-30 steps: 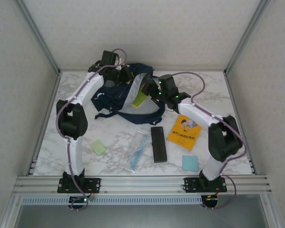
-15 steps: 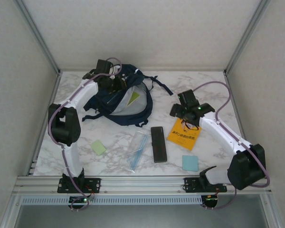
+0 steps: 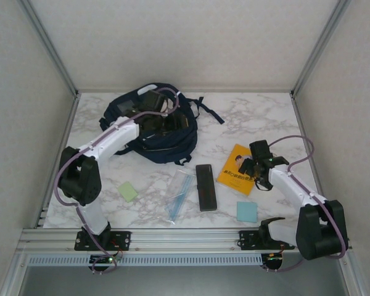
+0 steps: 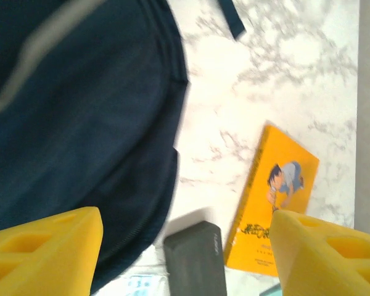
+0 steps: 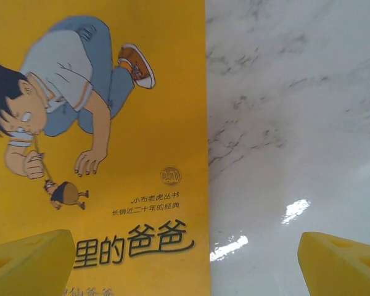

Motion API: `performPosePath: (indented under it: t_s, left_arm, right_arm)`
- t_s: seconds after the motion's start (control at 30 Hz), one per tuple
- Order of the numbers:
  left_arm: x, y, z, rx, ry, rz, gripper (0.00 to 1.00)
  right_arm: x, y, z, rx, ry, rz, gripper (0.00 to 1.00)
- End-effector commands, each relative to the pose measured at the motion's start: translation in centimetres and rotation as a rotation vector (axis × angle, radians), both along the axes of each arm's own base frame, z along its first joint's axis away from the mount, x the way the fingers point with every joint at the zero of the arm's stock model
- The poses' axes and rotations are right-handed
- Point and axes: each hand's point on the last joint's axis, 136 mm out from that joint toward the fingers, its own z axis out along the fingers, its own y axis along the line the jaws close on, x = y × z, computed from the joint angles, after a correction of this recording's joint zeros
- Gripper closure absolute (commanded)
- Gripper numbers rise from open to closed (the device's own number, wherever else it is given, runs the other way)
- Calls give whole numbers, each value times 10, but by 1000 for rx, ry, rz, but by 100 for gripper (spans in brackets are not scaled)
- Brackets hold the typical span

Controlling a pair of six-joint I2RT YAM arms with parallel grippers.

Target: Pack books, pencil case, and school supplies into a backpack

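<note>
The navy backpack [image 3: 149, 128] lies at the back left of the table, its flap down. My left gripper [image 3: 177, 121] hovers open over its right side; in the left wrist view its yellow fingers [image 4: 44, 246] frame the backpack [image 4: 80, 111], the black pencil case [image 4: 194, 259] and the orange-yellow book [image 4: 277, 203]. My right gripper [image 3: 254, 171] is open low over that book [image 3: 234, 166], straddling its right edge [image 5: 98, 154]. The pencil case [image 3: 205, 187], clear ruler [image 3: 179, 194], pale green pad [image 3: 127, 191] and light blue pad [image 3: 247, 211] lie flat near the front.
The marble table [image 3: 265, 117] has bare room at the back right. Metal frame posts and white walls close in the sides and back. A dark strap [image 3: 206, 113] trails right from the backpack.
My left gripper opened and let go of the backpack's flap, which dropped over the lime-green book inside. My right arm swung away from the backpack and came down over the orange-yellow book.
</note>
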Motion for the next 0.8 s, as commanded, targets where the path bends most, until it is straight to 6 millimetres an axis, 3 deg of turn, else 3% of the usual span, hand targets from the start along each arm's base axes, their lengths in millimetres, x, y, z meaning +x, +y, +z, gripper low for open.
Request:
performPosePath:
  t_s: [0.0,0.17,0.33,0.77]
  left_arm:
    - [-10,-20,3,-41,-20,-1,28]
    - [-25,-45,-10,-35,2,-48,28]
    - [-32,-51,-16,-24,12,-67,28]
    - [-35,-52,-23,-16,23,-78,27]
  right_arm:
    - [8,11,-15,74,-13,-10,7]
    - [17,28,-22,159,-27,17,10]
    - [21,37,-20,210,-51,40,16]
    - [33,50,20,333,-209,43,36]
